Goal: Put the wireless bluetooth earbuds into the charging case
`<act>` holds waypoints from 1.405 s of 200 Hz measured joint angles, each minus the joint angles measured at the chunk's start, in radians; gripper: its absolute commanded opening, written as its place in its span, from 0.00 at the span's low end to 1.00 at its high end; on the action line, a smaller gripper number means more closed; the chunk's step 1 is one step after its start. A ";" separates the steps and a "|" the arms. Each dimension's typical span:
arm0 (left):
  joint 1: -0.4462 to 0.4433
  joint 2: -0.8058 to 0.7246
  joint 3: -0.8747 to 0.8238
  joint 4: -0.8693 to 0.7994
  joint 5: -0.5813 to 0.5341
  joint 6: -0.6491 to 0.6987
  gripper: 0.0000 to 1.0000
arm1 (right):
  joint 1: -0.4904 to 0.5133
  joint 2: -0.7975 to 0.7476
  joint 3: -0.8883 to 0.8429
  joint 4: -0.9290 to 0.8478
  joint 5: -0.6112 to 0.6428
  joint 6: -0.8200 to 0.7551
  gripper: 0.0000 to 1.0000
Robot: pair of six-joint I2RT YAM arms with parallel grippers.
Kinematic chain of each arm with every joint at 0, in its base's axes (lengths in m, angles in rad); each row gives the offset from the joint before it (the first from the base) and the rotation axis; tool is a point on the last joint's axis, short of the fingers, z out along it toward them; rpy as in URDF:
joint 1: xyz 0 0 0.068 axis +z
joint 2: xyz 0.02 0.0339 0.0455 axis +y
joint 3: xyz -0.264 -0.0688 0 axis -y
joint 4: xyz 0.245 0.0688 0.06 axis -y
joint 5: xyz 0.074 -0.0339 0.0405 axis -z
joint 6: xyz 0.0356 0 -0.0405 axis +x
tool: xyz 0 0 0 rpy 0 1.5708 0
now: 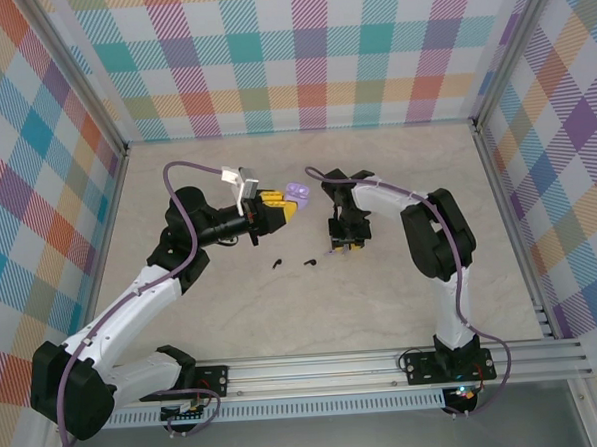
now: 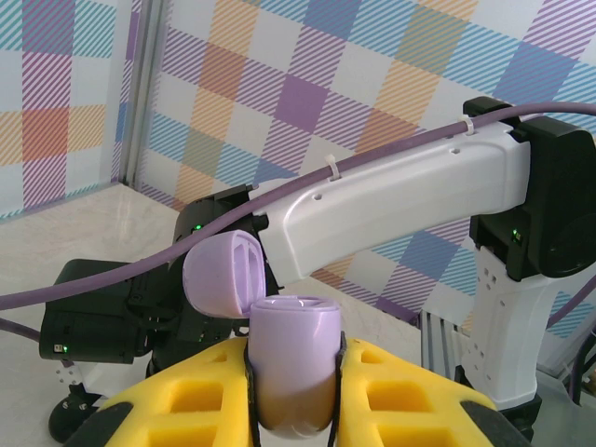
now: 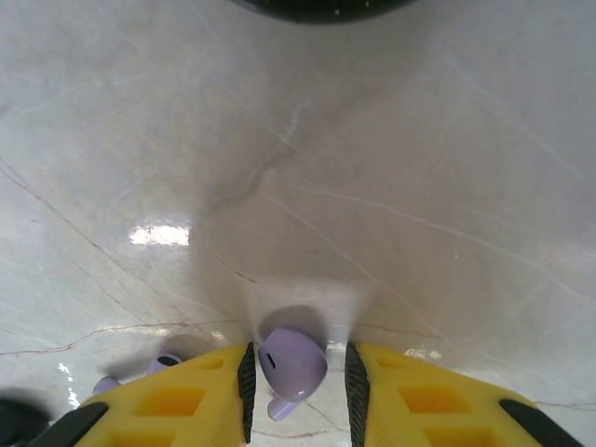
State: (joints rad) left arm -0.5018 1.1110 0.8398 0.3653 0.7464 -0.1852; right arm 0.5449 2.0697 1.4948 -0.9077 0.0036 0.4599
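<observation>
My left gripper [image 1: 276, 207] is shut on a pale lilac charging case [image 2: 293, 358], held upright above the table with its lid [image 2: 223, 275] flipped open to the left. The case [image 1: 297, 192] hangs just left of the right arm. My right gripper [image 1: 345, 243] points down at the table. A lilac earbud [image 3: 291, 365] stands between its fingers, touching the left pad [image 3: 246, 386], with a slim gap to the right pad. A second lilac earbud [image 3: 166, 361] peeks from behind the left finger. Two black earbuds [image 1: 276, 262] [image 1: 309, 262] lie on the table in front of both grippers.
The pale marble table [image 1: 313, 313] is walled by checkered panels on three sides. A metal rail [image 1: 386, 364] carrying the arm bases runs along the near edge. A dark rounded shape [image 3: 317, 7] sits at the top edge of the right wrist view.
</observation>
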 measured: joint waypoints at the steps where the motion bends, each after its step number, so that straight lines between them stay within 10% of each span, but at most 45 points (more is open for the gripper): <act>1: 0.000 0.000 0.000 0.000 0.000 0.000 0.07 | 0.000 0.000 0.000 0.000 0.000 0.000 0.33; 281: 0.000 0.087 -0.001 -0.132 -0.121 -0.016 0.07 | -0.054 -0.193 -0.215 0.157 0.071 -0.073 0.18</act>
State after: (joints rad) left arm -0.5018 1.1984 0.8387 0.2337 0.6258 -0.2016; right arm 0.4911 1.8771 1.2800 -0.7506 0.0750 0.3866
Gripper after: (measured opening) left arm 0.199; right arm 0.185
